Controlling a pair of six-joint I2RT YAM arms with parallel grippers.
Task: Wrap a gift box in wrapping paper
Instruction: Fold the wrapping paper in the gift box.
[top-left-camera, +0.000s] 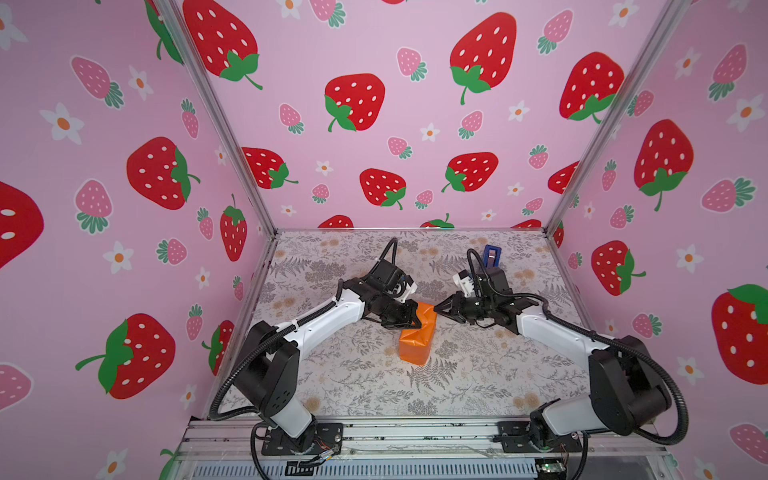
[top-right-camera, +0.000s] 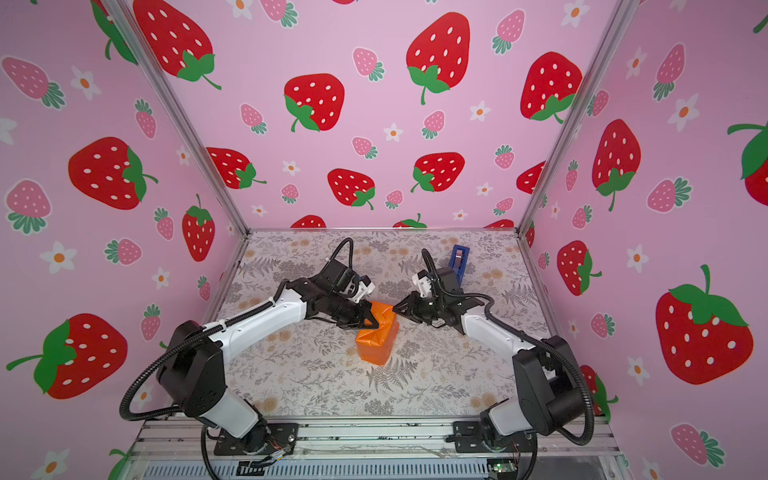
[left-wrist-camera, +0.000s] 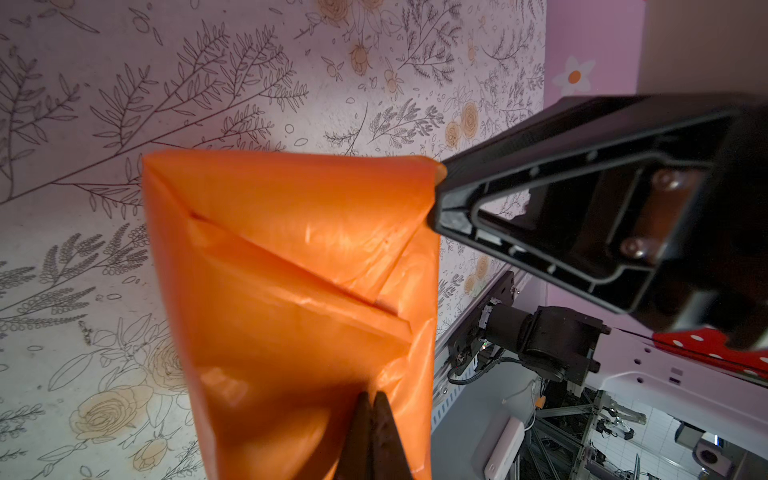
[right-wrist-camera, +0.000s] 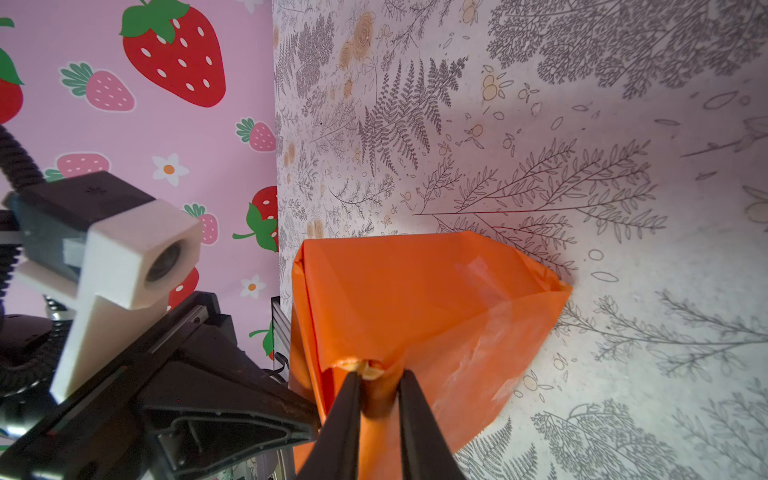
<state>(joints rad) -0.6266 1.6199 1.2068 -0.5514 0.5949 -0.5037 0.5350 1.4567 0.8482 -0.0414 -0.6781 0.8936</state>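
In both top views the wrapping paper (top-left-camera: 415, 343) (top-right-camera: 376, 345) stands as an upright orange parcel at the centre of the tabletop (top-left-camera: 478, 374), in the lower middle of the frame. The gift box does not show and is presumably inside. The left end effector (top-left-camera: 417, 323) reaches in from the left onto the parcel's top. The right end effector (top-left-camera: 436, 309) meets its upper right edge. A blue tape dispenser (top-left-camera: 491, 254) stands well apart, further up and to the right.

In the left wrist view the left end effector (left-wrist-camera: 368, 415), at bottom centre, has its jaws closed together. Its tips rest against the folded end face, where diagonal flaps overlap. The right end effector (left-wrist-camera: 437, 183) touches the paper's corner at centre right.

In the right wrist view the right end effector (right-wrist-camera: 376, 378), at bottom centre, has narrow jaws with a bunched paper corner filling the gap. It reads as a pinch on that corner.

The step in hand looks like closing the end flaps, since the body is already covered. The next move likely calls for drawing the pinched corner flat across the face while the left tips hold the fold down. That should be done gently, as thin glossy paper may tear or spring back. Taping would follow.
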